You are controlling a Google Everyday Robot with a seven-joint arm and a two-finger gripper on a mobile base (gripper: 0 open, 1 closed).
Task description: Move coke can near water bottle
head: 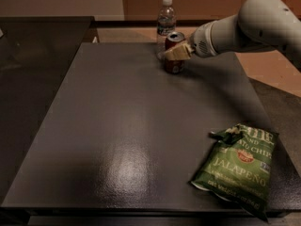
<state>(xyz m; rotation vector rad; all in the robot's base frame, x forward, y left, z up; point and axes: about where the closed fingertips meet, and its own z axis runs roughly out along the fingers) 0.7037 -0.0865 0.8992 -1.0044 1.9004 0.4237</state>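
The coke can [174, 65], red with a silver top, stands upright near the far edge of the dark table [117, 126]. The water bottle [166, 20], clear with a white cap, stands just behind the can and slightly to its left, a short gap away. My gripper [176, 53] reaches in from the right on a white arm [244, 27]. It is open around the coke can at mid height, with one tan finger [173, 54] across the can's front. The other finger is hidden behind the can.
A green jalapeño chip bag [237, 166] lies at the near right of the table. A dark counter [42, 36] stands to the left. The table's far edge runs just behind the bottle.
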